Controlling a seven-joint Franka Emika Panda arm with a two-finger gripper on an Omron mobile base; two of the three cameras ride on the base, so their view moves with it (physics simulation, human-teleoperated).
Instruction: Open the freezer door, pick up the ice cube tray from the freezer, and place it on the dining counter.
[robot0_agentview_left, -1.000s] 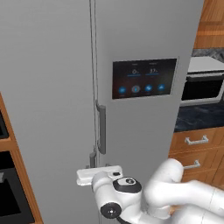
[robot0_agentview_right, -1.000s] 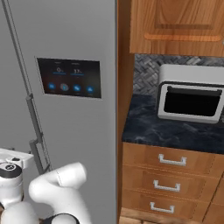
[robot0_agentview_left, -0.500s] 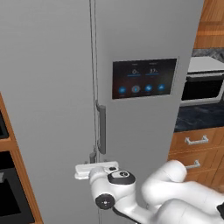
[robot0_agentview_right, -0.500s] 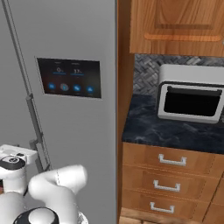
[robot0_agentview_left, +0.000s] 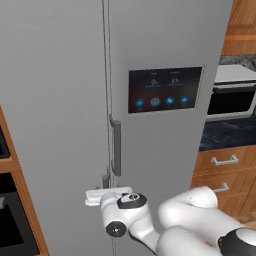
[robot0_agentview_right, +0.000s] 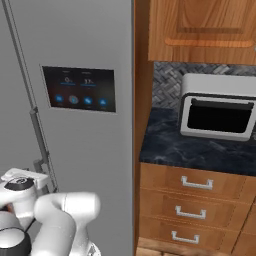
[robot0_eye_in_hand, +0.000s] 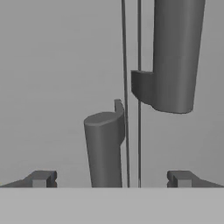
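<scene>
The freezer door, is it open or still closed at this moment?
Closed. The freezer door lies flush with the touchscreen door, with a thin seam between them. The open tool straddles its handle.

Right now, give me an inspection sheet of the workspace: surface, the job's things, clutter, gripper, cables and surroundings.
Surface: dark countertop right of the fridge, carrying a white oven.
Job's things: freezer door shut; its bar handle is the lower one beside the centre seam. Ice cube tray and dining counter: nothing seen.
Clutter: nothing seen.
Gripper: gripper open, facing the door, fingertips either side of the freezer handle's top end; whether they touch it cannot be told.
Cables: nothing seen.
Surroundings: touchscreen panel on the right-hand door, wooden drawers under the countertop, wooden cabinet above.
</scene>
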